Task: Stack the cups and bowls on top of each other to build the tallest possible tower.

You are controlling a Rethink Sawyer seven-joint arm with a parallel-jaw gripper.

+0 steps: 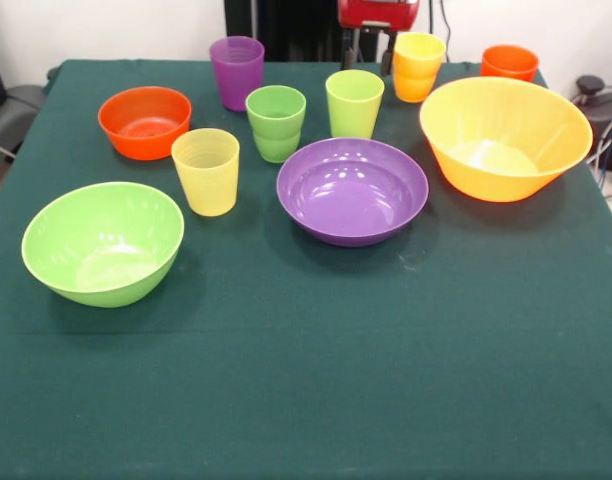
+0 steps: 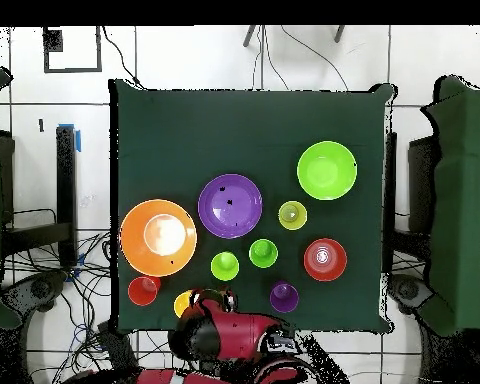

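From the front, nothing is stacked: the purple bowl [image 1: 352,190] sits mid-desk, with the yellow-orange bowl [image 1: 505,137] just beside it and the cups [image 1: 276,122] behind. Overhead, the gripper [image 2: 227,300] hangs at the desk [image 2: 234,120] edge nearest the cups, and whether it is spread cannot be told. Its descent could topple these crowded tumblers.

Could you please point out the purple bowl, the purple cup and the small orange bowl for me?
purple bowl [image 1: 352,190], front view, inner floor of the bowl.
purple cup [image 1: 236,78], front view, its outer wall.
small orange bowl [image 1: 144,121], front view, its inside.
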